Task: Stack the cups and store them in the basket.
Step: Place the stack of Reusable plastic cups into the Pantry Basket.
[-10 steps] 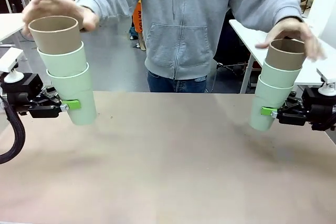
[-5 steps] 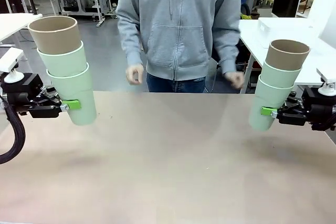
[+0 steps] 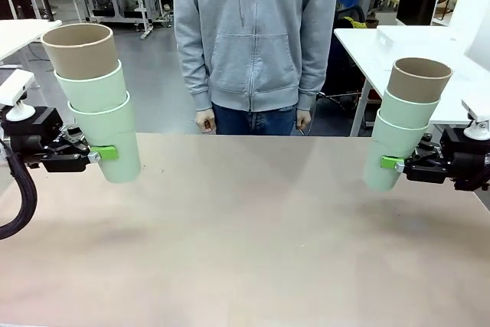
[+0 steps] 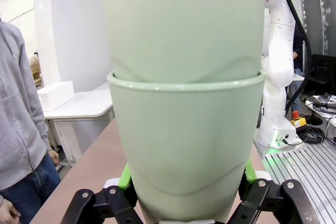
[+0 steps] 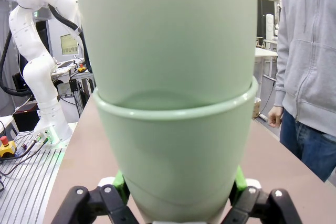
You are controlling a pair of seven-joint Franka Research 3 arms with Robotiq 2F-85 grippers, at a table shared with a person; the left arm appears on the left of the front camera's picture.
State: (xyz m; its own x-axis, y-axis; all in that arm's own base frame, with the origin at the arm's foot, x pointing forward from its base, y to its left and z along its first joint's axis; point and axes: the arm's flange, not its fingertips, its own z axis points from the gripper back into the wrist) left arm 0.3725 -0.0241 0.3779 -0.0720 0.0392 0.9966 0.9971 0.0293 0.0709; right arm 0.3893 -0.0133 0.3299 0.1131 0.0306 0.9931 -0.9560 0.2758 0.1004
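Gripping the left stack (image 3: 93, 105) of three cups in my left hand (image 3: 99, 154) and the right stack (image 3: 404, 124) in my right hand (image 3: 392, 163), each closed around the bottom mint cup, above the worktop (image 3: 245, 235). Next, I judge: nest one stack into the other.

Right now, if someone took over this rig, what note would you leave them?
Left gripper shut on the bottom cup of the left stack: two green, brown on top, held off the table.
Right gripper shut the same way on the right stack, same makeup.
Person's hands hang at their sides.
Done: two stacks of three.
Left: join them, store in the basket.
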